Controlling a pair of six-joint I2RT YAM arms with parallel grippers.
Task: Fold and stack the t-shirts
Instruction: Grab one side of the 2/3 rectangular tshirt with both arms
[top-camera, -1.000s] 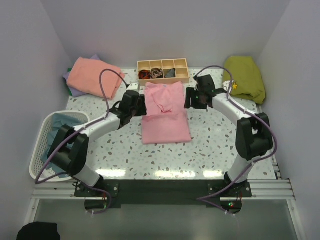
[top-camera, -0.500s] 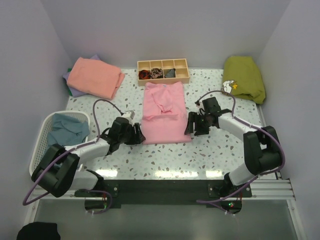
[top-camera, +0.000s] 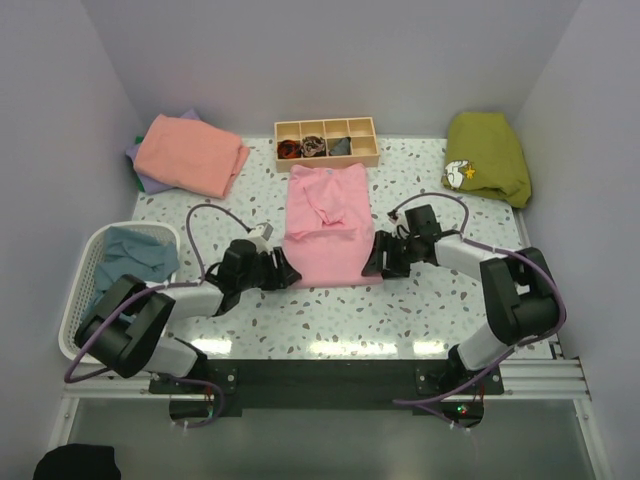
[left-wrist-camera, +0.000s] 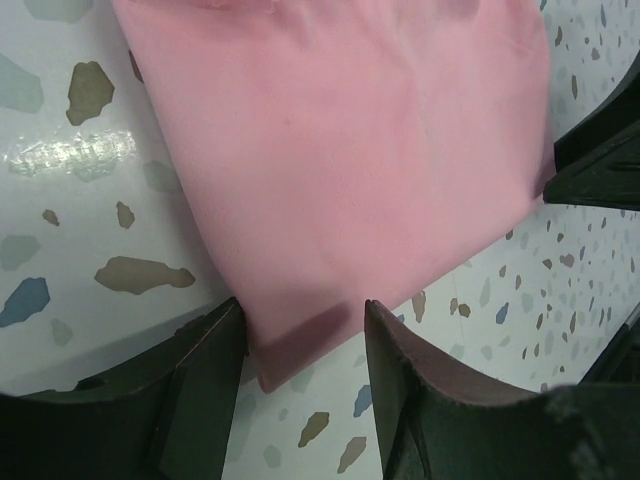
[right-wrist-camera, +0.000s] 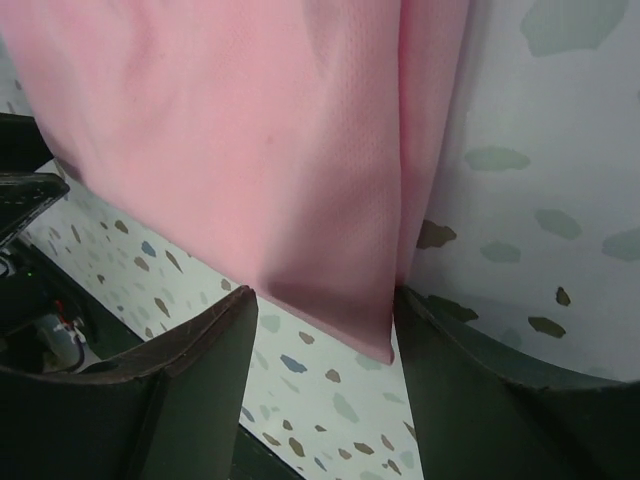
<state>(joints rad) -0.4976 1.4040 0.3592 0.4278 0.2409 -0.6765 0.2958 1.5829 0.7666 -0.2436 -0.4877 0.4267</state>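
A pink t-shirt (top-camera: 330, 228) lies partly folded in the middle of the table. My left gripper (top-camera: 285, 272) is open at its near left corner, which sits between the fingers in the left wrist view (left-wrist-camera: 300, 335). My right gripper (top-camera: 374, 262) is open at its near right corner, which shows between the fingers in the right wrist view (right-wrist-camera: 345, 315). A folded salmon-coral t-shirt (top-camera: 190, 154) lies on a lavender one (top-camera: 148, 180) at the back left. A teal-blue t-shirt (top-camera: 128, 255) lies in the white basket (top-camera: 88, 262).
A compartmented wooden tray (top-camera: 327, 140) with small dark items stands at the back, just beyond the pink shirt. An olive-green garment (top-camera: 488, 158) lies at the back right. White walls close in the table on three sides.
Both arms have drawn back from beside the shirt's middle to its near corners and come down low. The pink shirt lies as before.
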